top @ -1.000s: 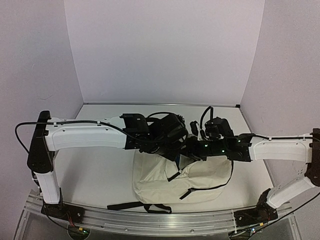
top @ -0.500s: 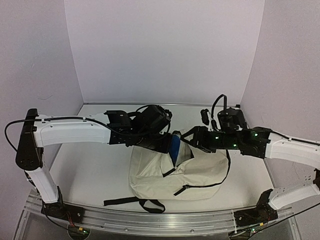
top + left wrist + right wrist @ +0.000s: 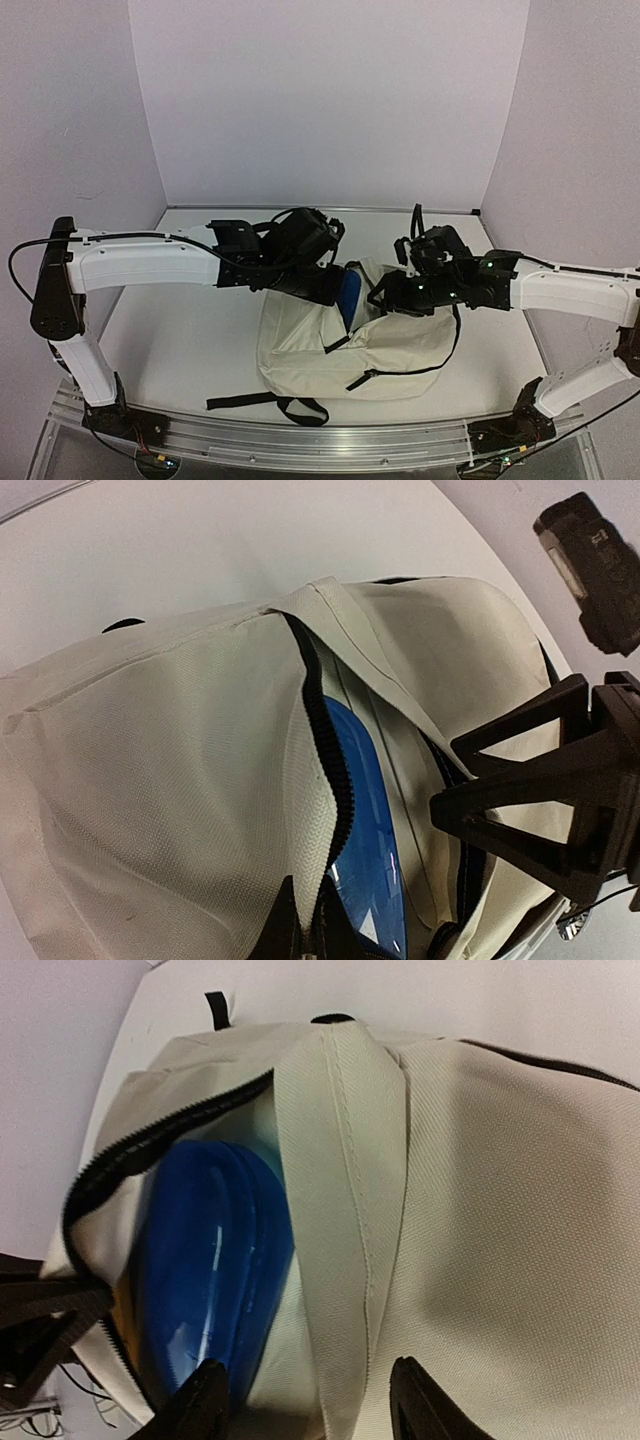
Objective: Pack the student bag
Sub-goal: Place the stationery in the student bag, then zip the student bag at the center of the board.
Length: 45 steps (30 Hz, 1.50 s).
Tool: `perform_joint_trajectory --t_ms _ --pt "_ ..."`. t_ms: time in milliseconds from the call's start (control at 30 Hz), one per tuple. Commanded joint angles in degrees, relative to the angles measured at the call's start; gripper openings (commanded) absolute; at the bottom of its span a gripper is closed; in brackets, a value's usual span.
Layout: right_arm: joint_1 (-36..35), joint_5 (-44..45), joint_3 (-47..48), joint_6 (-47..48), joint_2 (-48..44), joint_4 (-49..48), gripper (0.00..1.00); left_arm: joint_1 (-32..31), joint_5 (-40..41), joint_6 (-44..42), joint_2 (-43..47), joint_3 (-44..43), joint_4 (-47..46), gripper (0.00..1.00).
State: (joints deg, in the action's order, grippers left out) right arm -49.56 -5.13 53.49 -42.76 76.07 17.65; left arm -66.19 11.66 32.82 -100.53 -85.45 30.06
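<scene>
The student bag (image 3: 310, 345) lies on the table, cream with black zippers, its top opening lifted between my two grippers. A glossy blue item (image 3: 349, 293) stands inside the opening; it also shows in the left wrist view (image 3: 365, 820) and the right wrist view (image 3: 205, 1260). My left gripper (image 3: 305, 925) is shut on the bag's zipper edge (image 3: 318, 780), to the left of the blue item (image 3: 335, 287). My right gripper (image 3: 310, 1405) is open, its fingers straddling the bag's cream top strap (image 3: 340, 1160). It sits to the right of the opening (image 3: 385, 297).
The bag's black straps (image 3: 270, 405) trail toward the near edge of the white table (image 3: 180, 340). Lilac walls close in the back and both sides. The right gripper's black body (image 3: 540, 790) is close beside the bag opening in the left wrist view.
Both arms shifted and the bag's opening came up, showing the blue item inside. Over the last half second the right gripper moved left and lower onto the bag top.
</scene>
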Motion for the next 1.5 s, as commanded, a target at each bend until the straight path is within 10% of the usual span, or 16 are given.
perform_joint_trajectory --t_ms 0,200,567,867,1300,1467 --pt "-0.28 0.95 1.84 1.61 1.85 0.34 0.42 1.22 0.74 -1.14 3.31 -2.14 -3.45 0.0" --pt "-0.35 -1.23 5.45 1.95 3.88 -3.03 0.0 2.53 -0.18 -2.81 2.74 -2.8 -3.84 0.0" --pt "-0.33 1.25 4.6 -2.04 3.81 -9.92 0.0 2.1 -22.56 -13.41 -2.27 -7.67 -6.0 0.0" --pt "-0.35 5.13 3.62 0.21 -2.72 -7.98 0.21 1.77 -30.51 -12.92 0.46 -4.33 -9.91 0.37" --pt "-4.74 -7.02 9.46 22.18 -8.83 5.85 0.3 11.38 -16.94 -0.97 13.01 5.47 0.87 0.99" --pt "-13.49 -3.07 14.35 26.56 -1.54 11.46 0.31 17.8 -19.84 4.27 17.48 11.66 3.63 1.0"
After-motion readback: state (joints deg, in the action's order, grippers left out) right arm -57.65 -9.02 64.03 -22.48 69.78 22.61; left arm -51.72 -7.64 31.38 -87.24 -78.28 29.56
